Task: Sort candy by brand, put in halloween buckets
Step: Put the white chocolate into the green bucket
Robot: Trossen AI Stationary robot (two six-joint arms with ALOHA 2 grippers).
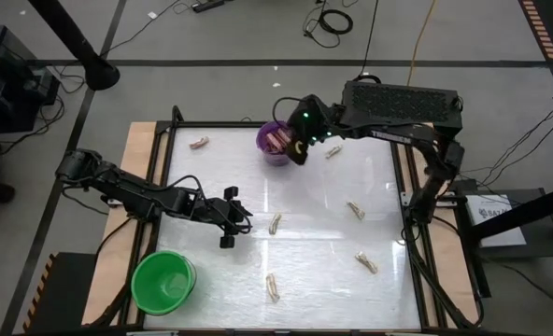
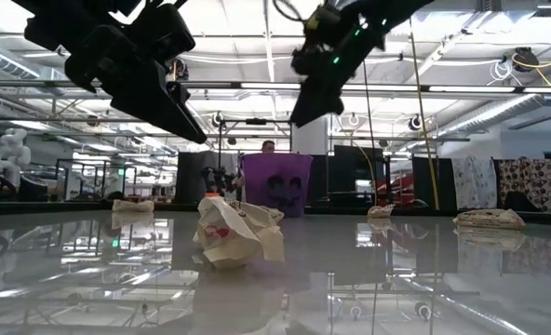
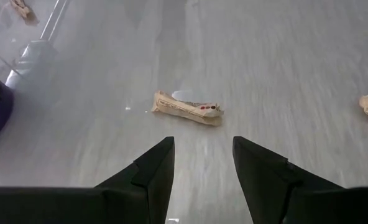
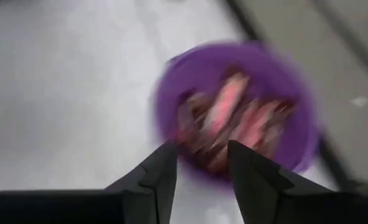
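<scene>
Right gripper [image 4: 199,168] hangs over the purple bucket [image 1: 275,142], fingers parted, empty; left gripper [image 3: 202,165], parted, should centre on the tan candy [image 3: 187,108] before descending.

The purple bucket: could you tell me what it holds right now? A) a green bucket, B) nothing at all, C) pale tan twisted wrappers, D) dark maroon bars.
D: the purple bucket shows dark maroon bars inside, while the pale wrappers, like the one ahead of the left gripper, lie out on the table.
</scene>
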